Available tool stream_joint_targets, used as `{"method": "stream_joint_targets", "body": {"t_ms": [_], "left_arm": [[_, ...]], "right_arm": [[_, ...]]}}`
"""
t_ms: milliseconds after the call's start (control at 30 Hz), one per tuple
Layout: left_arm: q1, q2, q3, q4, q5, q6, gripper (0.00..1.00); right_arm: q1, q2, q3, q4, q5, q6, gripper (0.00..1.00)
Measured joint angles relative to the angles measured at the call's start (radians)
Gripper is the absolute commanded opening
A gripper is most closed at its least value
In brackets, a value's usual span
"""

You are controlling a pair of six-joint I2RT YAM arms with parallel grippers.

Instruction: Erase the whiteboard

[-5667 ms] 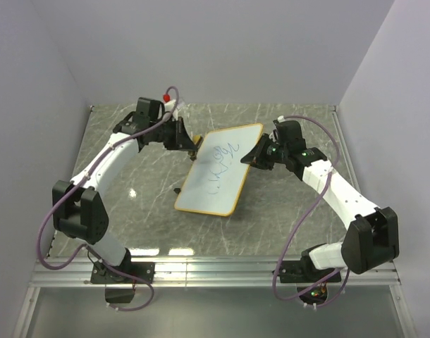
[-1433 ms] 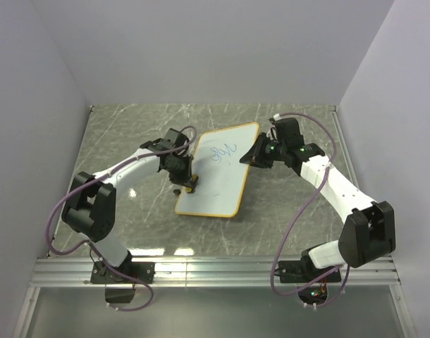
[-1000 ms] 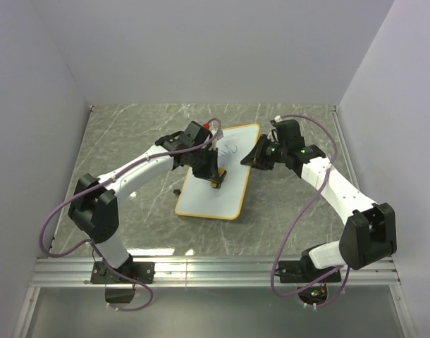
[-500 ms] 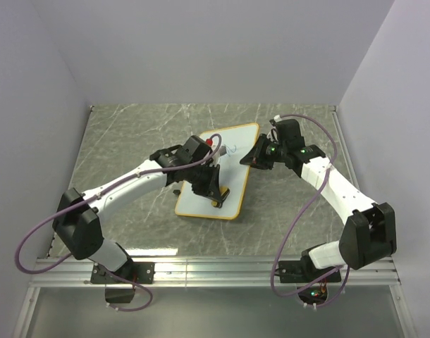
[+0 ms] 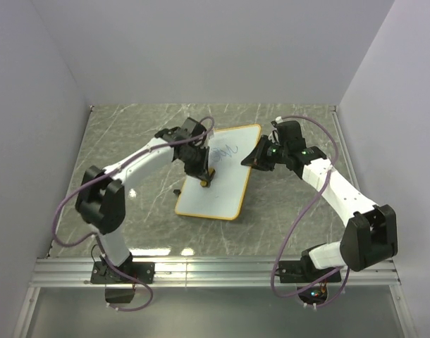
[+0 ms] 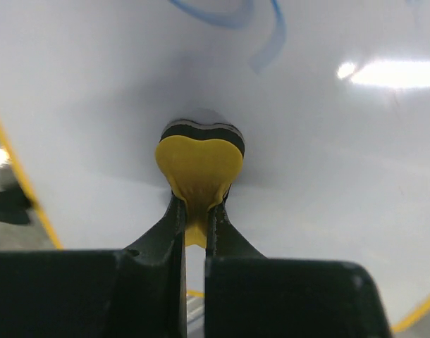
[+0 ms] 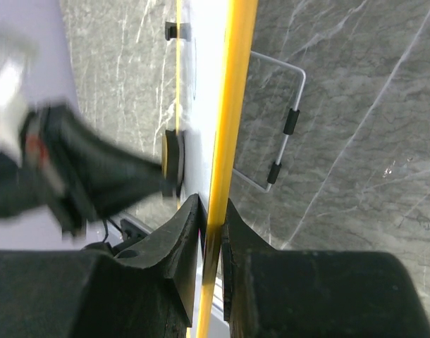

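I think the whiteboard [image 5: 223, 191] is light, stiff and slippery. My right tool [image 7: 211, 215] pinches its 2 o'clock edge, and my left tool [image 6: 196, 211] squeezes the eraser [image 6: 199, 163].

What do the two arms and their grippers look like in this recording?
The left arm and right arm match: white links between chunky black joint housings, on black bases. A purple cable loops loosely along each arm. The left gripper and right gripper are black, each with two slim tapering fingers. A small green light glows near the right wrist.
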Motion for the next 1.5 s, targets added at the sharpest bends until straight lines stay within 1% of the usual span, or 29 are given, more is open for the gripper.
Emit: {"method": "stream_joint_targets", "body": {"t_ms": [133, 233, 333, 433, 633, 800, 967, 1033, 1133, 1233, 1333, 1500], "left_arm": [[0.049, 0.145, 0.183, -0.054, -0.05, 0.04, 0.0], [0.059, 0.266, 0.379, -0.088, -0.054, 0.061, 0.0], [0.051, 0.348, 0.54, -0.081, -0.012, 0.069, 0.0], [0.032, 0.36, 0.594, -0.042, 0.057, 0.068, 0.0], [-0.045, 0.36, 0.639, 0.048, 0.187, 0.04, 0.0], [-0.044, 0.361, 0.645, 0.063, 0.198, 0.013, 0.0], [0.029, 0.388, 0.622, -0.008, 0.119, 0.027, 0.0], [0.066, 0.404, 0.578, -0.031, 0.07, 0.048, 0.0], [0.129, 0.423, 0.467, -0.038, 0.003, 0.081, 0.0], [0.18, 0.436, 0.418, -0.041, -0.028, 0.102, 0.0], [0.196, 0.449, 0.414, -0.044, -0.034, 0.121, 0.0], [0.174, 0.458, 0.465, -0.08, -0.051, 0.154, 0.0]], "right_arm": [[0.0, -0.025, -0.029, 0.022, 0.0, 0.015, 0.0], [0.0, -0.036, -0.046, 0.035, 0.0, 0.026, 0.0], [0.0, -0.037, -0.048, 0.039, -0.002, 0.029, 0.0], [0.0, -0.037, -0.05, 0.044, -0.005, 0.029, 0.0], [-0.001, -0.033, -0.05, 0.034, 0.005, 0.035, 0.0], [-0.003, -0.017, -0.037, 0.031, 0.006, 0.035, 0.0], [-0.003, -0.002, -0.023, 0.028, 0.003, 0.032, 0.0], [-0.003, 0.0, -0.022, 0.026, 0.008, 0.034, 0.0], [-0.004, 0.0, -0.022, 0.014, 0.018, 0.05, 0.0], [-0.007, 0.003, -0.018, 0.01, 0.014, 0.051, 0.0], [-0.007, 0.008, -0.011, 0.009, 0.011, 0.051, 0.0], [-0.007, 0.011, -0.009, 0.01, 0.007, 0.05, 0.0]]}}
